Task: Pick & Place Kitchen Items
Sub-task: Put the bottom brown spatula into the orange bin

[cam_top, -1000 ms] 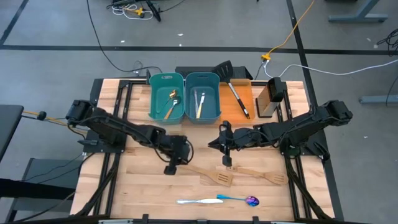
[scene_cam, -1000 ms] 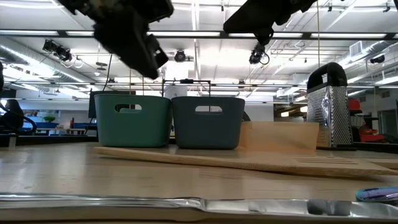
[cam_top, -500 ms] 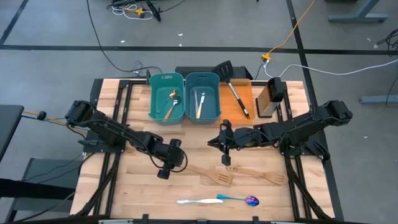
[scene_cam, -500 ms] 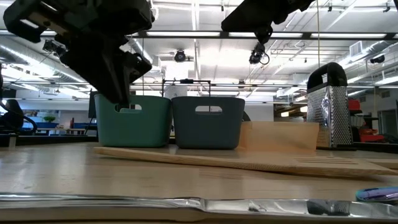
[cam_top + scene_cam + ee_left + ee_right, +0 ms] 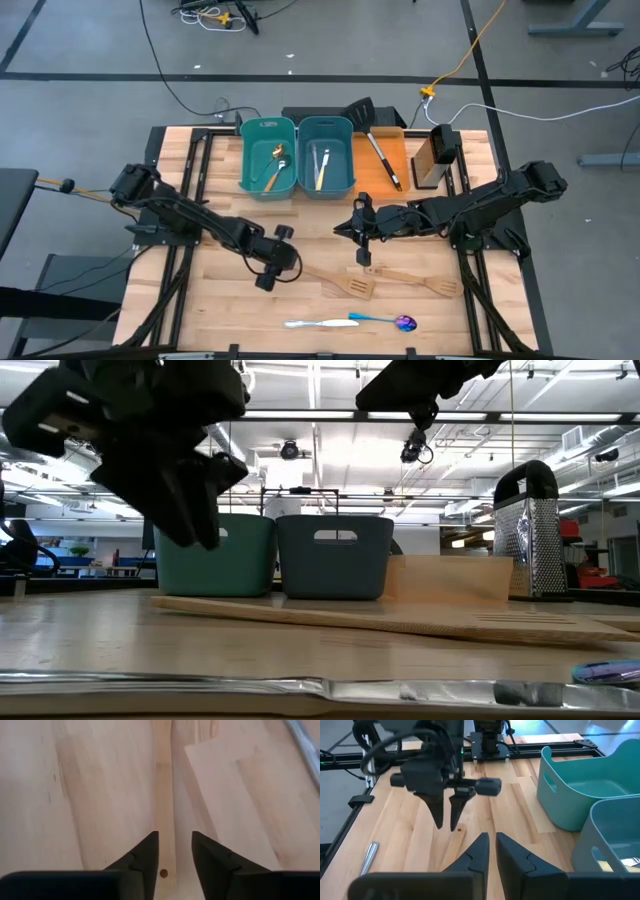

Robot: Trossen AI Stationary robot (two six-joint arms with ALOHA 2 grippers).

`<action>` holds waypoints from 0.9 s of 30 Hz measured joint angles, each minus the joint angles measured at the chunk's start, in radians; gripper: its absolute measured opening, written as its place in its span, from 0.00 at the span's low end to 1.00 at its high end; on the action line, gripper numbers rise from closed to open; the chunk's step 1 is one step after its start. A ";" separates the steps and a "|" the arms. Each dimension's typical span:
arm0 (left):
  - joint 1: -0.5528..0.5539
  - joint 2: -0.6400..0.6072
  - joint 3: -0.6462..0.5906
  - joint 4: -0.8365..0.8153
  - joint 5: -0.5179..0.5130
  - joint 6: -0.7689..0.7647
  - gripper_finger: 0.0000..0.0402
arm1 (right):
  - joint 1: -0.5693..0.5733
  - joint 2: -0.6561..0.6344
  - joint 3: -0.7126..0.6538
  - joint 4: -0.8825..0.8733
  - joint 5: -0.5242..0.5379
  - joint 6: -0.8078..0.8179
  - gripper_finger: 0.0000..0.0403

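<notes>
A pale wooden spatula (image 5: 340,282) lies flat on the table, its handle pointing toward the left. My left gripper (image 5: 175,851) is open, tilted steeply down over that handle's holed end (image 5: 163,872). One finger stands on each side, just above the handle, and I see no touch. It also shows in the right wrist view, my left gripper (image 5: 446,817) over the handle end (image 5: 459,829). My right gripper (image 5: 491,840) hangs above mid-table, shut and holding nothing. A second wooden spatula (image 5: 420,284), a silver utensil (image 5: 312,323) and a blue-handled purple spoon (image 5: 385,320) lie nearer the front edge.
Two teal bins (image 5: 268,156) (image 5: 326,156) at the back hold a gold spoon and cream-handled cutlery. Beside them an orange tray (image 5: 392,150) carries a black slotted spatula (image 5: 372,130). A grater (image 5: 432,157) stands to its right.
My left gripper has moved down and toward the table's near edge, coming to the handle end of the left wooden spatula. It has also rolled a little. Nothing on the table has moved.
</notes>
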 joint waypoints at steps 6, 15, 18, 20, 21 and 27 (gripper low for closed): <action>0.000 0.065 0.000 0.004 0.000 0.001 0.41 | 0.000 0.000 0.000 0.000 0.000 0.000 0.11; 0.000 0.083 0.000 0.045 -0.022 0.008 0.48 | 0.000 0.000 0.000 0.008 0.000 0.000 0.11; 0.001 0.098 0.000 0.055 -0.026 0.002 0.50 | 0.000 0.000 0.000 0.008 0.000 0.006 0.11; 0.000 0.113 0.000 0.046 -0.025 0.000 0.50 | 0.000 0.000 0.000 0.008 0.000 0.008 0.11; 0.000 0.122 0.000 0.060 -0.024 0.000 0.50 | 0.000 0.000 0.000 0.008 0.000 0.008 0.11; 0.002 0.177 0.002 0.081 -0.023 -0.005 0.50 | 0.000 0.000 0.000 0.011 0.000 0.009 0.11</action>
